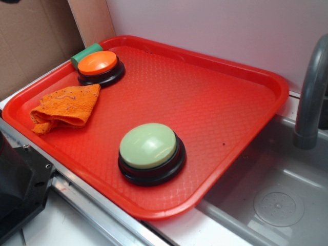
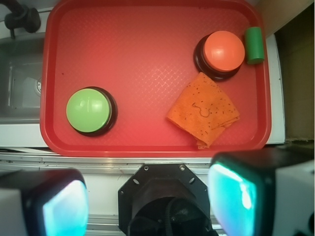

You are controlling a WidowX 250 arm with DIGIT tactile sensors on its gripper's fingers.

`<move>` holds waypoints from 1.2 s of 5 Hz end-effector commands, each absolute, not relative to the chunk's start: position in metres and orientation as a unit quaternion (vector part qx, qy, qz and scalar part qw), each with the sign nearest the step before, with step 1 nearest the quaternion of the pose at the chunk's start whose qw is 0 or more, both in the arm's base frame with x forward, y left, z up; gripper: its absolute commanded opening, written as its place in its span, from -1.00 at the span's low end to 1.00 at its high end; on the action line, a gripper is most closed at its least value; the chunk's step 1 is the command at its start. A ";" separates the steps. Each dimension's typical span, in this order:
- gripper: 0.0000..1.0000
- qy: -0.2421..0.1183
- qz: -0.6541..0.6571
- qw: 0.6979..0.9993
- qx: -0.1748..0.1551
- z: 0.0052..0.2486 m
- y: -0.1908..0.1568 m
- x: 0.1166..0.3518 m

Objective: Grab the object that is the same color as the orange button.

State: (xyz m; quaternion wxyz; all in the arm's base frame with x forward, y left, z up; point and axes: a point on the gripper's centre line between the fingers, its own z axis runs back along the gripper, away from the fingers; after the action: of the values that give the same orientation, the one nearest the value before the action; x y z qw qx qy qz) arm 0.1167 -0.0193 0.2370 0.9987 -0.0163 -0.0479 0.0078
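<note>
Two gripper fingers (image 2: 47, 204) frame the bottom of the wrist view, spread wide with nothing between them, held back from the red tray (image 2: 147, 59). On it, the orange rag (image 2: 203, 109) lies folded just beside the orange button (image 2: 224, 50), well apart from the green button (image 2: 88, 110).

no readable text or labels

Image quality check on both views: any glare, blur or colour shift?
Exterior: soft even light, mild sheen on the green button dome and the red tray, everything sharp. Wrist: the gripper pads fill the foreground, blurred and glowing cyan; the green button reads far more saturated here; the orange cloth and orange button stay in focus.
</note>
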 end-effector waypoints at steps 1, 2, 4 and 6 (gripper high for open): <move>1.00 -0.048 0.008 0.999 -0.016 0.237 -0.019 0.117; 1.00 -0.073 0.072 0.994 -0.028 0.225 -0.005 0.113; 1.00 -0.086 0.232 0.969 -0.008 0.187 0.026 0.117; 1.00 -0.103 0.338 0.935 0.009 0.140 0.058 0.126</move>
State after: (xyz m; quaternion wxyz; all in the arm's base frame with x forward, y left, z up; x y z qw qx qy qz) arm 0.1257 0.0551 0.1350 0.9371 0.0071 -0.0947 0.3359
